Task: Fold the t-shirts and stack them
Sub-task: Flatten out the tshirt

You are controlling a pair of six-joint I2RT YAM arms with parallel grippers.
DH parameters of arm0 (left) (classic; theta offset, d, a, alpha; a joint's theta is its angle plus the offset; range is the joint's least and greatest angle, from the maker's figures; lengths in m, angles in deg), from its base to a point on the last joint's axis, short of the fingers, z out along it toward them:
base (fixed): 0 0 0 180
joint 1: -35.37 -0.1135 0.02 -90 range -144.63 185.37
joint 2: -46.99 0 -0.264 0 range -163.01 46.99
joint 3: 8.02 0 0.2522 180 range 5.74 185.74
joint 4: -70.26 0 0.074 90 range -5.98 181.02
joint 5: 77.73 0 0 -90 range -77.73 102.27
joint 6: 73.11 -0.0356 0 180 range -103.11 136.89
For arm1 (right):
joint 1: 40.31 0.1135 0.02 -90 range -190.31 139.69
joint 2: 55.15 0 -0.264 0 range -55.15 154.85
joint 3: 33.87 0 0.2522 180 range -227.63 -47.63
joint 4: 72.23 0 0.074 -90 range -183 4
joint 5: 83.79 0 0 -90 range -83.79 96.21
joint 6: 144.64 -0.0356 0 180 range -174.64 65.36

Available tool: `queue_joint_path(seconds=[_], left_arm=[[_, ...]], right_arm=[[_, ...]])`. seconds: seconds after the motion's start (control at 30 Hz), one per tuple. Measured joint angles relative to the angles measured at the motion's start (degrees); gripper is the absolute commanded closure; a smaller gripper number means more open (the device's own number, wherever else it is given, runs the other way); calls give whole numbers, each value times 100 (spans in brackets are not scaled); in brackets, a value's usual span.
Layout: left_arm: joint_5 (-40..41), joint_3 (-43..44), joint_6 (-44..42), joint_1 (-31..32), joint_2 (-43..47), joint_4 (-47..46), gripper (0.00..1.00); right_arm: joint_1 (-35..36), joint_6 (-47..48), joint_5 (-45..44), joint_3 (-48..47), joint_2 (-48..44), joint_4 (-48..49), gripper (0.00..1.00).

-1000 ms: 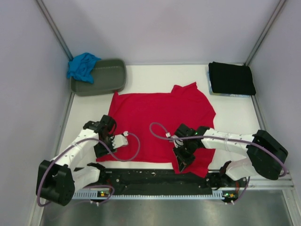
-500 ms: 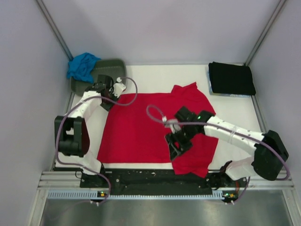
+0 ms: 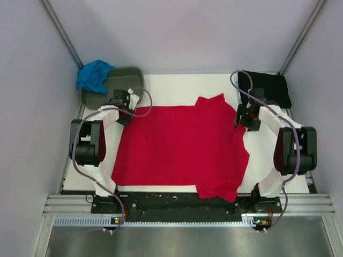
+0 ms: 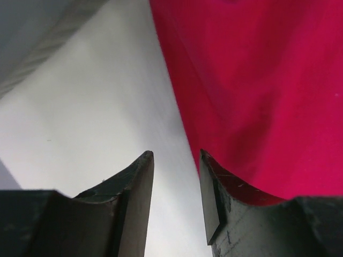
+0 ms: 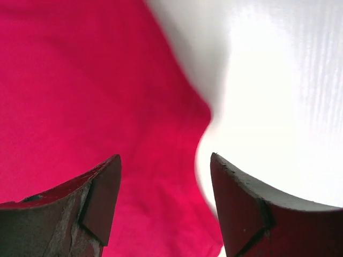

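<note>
Across the middle of the white tabletop (image 3: 177,88) the bright red cotton t-shirt (image 3: 182,144) lies spread flat, the folded black t-shirt (image 3: 263,88) well apart at the far right corner and the turquoise blue t-shirt (image 3: 94,75) draped over the left rim of the grey-green oval plastic tub (image 3: 120,85) at the far left. The left gripper (image 3: 126,103) hovers at the red shirt's far left corner beside the tub, jaws parted and holding nothing. The right gripper (image 3: 244,115) sits over the shirt's right edge near the sleeve, jaws spread wide and empty.
</note>
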Motion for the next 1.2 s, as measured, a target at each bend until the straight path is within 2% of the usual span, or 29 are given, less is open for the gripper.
queue_joint_path(seconds=[0.1,0.17,0.2,0.3,0.33,0.37,0.4,0.6,0.77,0.8,0.87,0.9,1.03,1.1,1.2], left_arm=[[-179,-170,11,-7,-85,-79,53],[-278,-186,-2,0,-94,-125,57],[-282,-175,-7,9,-114,-125,63],[-256,-17,-17,55,-251,-37,95],[-219,57,-39,79,-323,-11,100],[-181,116,-59,98,-382,13,100],[-133,155,-101,127,-424,31,100],[-13,-26,-339,168,-315,-24,100],[212,-684,-527,129,212,109,100],[234,-789,-542,107,308,179,98],[264,-898,-579,72,417,291,70],[267,-914,-627,52,437,350,62],[247,-804,-787,15,459,466,51],[168,-638,-804,11,457,691,48],[42,-195,-841,37,459,1036,48]], right_arm=[[-254,35,-284,0,614,111,37],[-409,37,-282,0,911,216,44],[-466,57,-297,-2,1012,245,54],[-566,63,-289,-55,1080,439,82],[-590,61,-299,-55,1088,468,91],[-603,50,-306,-52,1099,492,99],[-636,31,-284,-35,1102,535,100],[-890,-197,9,474,765,960,100],[-1064,-382,90,1145,219,1071,99],[-1073,-409,114,1252,127,1069,90],[-1075,-461,175,1353,44,1069,76],[-1075,-474,214,1355,31,1062,73],[-1073,-400,393,1272,33,979,59],[-1049,-289,393,1075,42,713,51],[-929,-22,365,470,42,424,47]])
